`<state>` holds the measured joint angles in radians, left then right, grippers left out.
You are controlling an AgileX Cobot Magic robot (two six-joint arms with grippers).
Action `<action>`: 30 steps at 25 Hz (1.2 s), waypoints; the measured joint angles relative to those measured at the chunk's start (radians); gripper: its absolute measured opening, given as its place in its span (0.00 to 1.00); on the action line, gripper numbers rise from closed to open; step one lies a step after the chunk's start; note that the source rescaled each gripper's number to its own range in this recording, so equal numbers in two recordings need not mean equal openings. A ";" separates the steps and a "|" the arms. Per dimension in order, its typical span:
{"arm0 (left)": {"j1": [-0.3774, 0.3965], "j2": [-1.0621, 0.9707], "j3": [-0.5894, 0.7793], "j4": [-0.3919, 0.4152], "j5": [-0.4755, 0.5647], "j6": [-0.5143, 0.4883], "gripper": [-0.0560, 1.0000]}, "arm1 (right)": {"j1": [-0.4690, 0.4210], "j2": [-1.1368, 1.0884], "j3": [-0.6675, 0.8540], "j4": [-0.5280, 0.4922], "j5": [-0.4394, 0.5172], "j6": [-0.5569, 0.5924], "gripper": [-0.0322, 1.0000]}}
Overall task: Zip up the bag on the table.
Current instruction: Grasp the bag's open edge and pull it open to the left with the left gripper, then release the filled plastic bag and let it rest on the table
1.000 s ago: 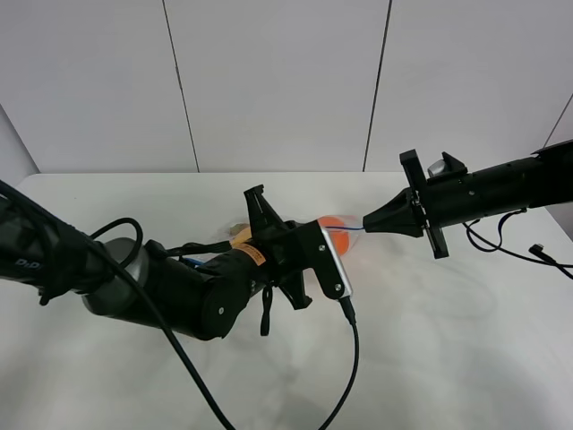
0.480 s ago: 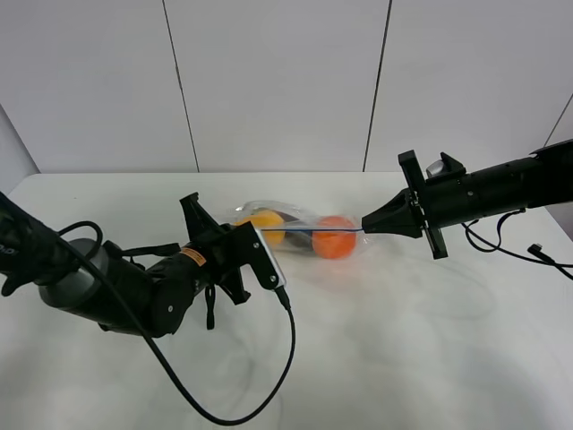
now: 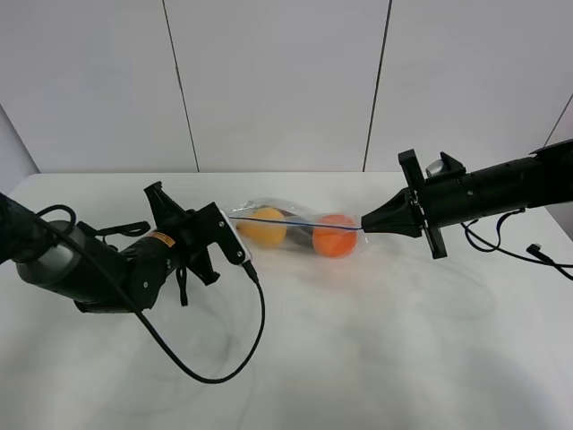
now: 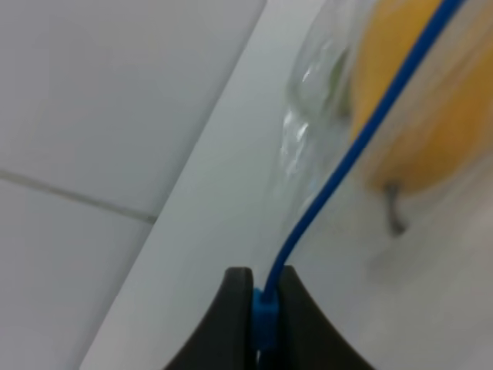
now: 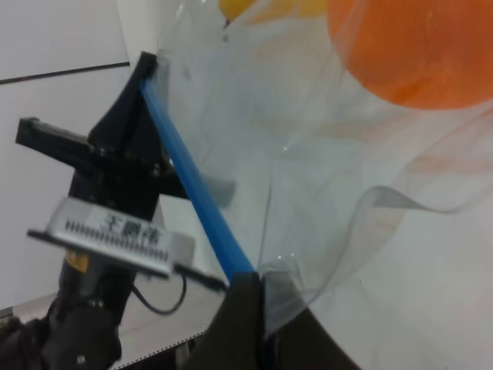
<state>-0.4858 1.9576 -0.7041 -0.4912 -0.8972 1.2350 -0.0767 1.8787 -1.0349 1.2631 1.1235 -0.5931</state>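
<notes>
The clear bag (image 3: 288,231) lies at the middle of the white table (image 3: 403,349), with a yellow pear (image 3: 262,227) and an orange (image 3: 334,236) inside. Its blue zip strip (image 3: 295,224) runs taut between my two grippers. My left gripper (image 3: 230,218) is at the bag's left end, shut on the blue zip strip (image 4: 350,150); the left wrist view shows the fingertips (image 4: 231,297) pinched around it. My right gripper (image 3: 365,227) is shut on the strip's right end, and in the right wrist view (image 5: 253,287) the strip (image 5: 191,181) leads off to the left arm (image 5: 115,177).
The left arm's black cable (image 3: 235,358) loops over the table in front of the bag. Another cable (image 3: 530,255) trails on the table at the far right. White wall panels (image 3: 277,81) stand behind the table's far edge.
My left gripper has slid leftward along the zip strip, from beside the orange to the bag's left end, uncovering the bag. The right gripper has stayed in place.
</notes>
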 joint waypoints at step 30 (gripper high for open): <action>0.210 0.000 0.005 -0.040 0.032 -0.346 0.99 | -0.003 0.000 -0.001 -0.022 0.005 0.002 0.03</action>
<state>-0.2756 1.9576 -0.6992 -0.5309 -0.8653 0.8886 -0.0799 1.8787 -1.0360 1.2415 1.1283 -0.5909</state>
